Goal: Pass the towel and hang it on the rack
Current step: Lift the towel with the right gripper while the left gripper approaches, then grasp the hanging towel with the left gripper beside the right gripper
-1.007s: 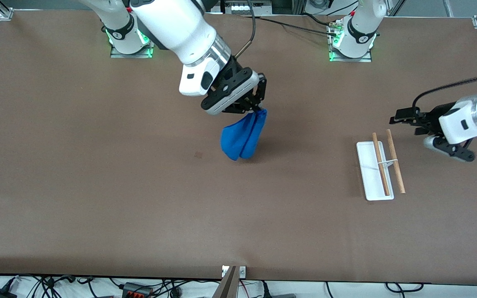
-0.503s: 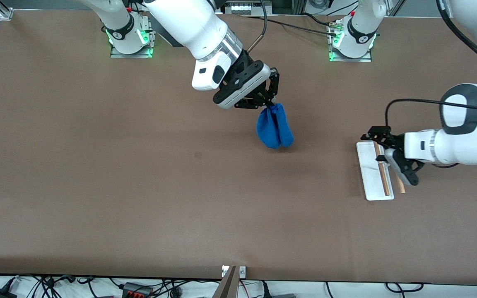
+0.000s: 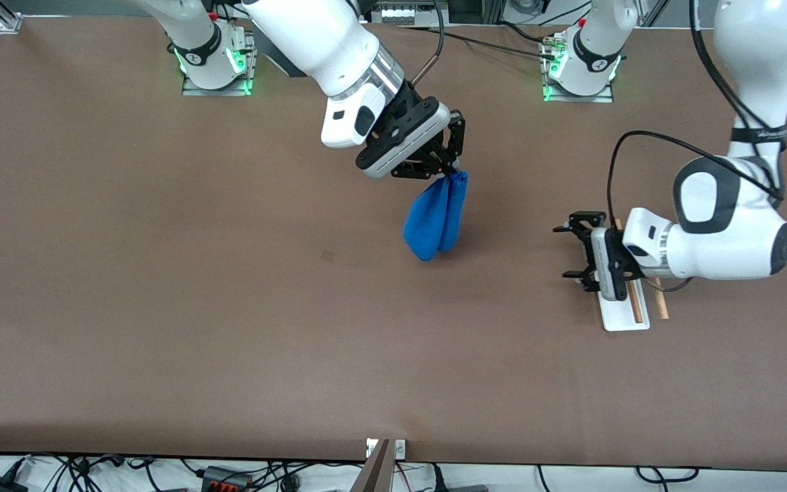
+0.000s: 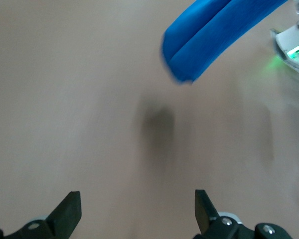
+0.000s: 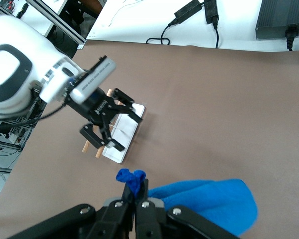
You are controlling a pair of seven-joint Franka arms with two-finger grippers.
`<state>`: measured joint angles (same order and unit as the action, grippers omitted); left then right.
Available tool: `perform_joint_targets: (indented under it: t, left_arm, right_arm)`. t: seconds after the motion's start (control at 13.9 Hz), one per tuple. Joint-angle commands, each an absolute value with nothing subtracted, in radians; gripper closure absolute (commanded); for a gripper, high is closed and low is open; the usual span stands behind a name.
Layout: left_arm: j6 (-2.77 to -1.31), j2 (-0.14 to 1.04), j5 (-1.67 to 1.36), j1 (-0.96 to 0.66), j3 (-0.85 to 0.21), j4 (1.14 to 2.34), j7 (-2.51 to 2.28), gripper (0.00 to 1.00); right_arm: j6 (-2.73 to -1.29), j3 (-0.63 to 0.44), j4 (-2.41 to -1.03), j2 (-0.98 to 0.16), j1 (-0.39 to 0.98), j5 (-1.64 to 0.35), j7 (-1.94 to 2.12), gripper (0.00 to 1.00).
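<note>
The blue towel (image 3: 436, 220) hangs folded in the air over the middle of the table, pinched by its top corner in the tightly closed right gripper (image 3: 453, 166), so the pickup is done. The handover is not: the left gripper (image 3: 574, 252) hovers with its jaws spread wide and empty over the end of the rack (image 3: 622, 316), facing the towel but well apart from it. Passing the towel and draping it over the rack's wooden rods (image 3: 660, 307) remain.

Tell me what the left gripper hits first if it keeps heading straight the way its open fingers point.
Either the towel or the table top: the left gripper, over the rack, faces the towel hanging from the right gripper. Depth is unclear, so it may meet the towel or pass underneath.
</note>
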<state>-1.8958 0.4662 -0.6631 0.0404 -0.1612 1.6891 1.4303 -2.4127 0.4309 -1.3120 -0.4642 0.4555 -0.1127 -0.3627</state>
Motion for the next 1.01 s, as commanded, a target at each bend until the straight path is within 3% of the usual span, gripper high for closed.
perform_joint_targets:
  t: [0.0, 0.36, 0.93]
  left_arm:
    - [-2.017, 0.456, -0.765, 0.051, -0.250, 1.775, 1.597, 0.00]
    - [-2.158, 0.477, -0.888, 0.051, -0.343, 1.839, 1.745, 0.00]
    - [-2.261, 0.517, -1.102, -0.029, -0.374, 1.848, 1.934, 0.00]
  right_arm:
    - [-2.418, 0.431, -1.289, -0.477, 0.463, -0.121, -0.376, 1.00]
    - [-2.416, 0.431, -1.290, -0.477, 0.460, -0.123, -0.374, 1.00]
    - [-2.413, 0.431, -1.293, -0.477, 0.463, -0.123, -0.374, 1.00]
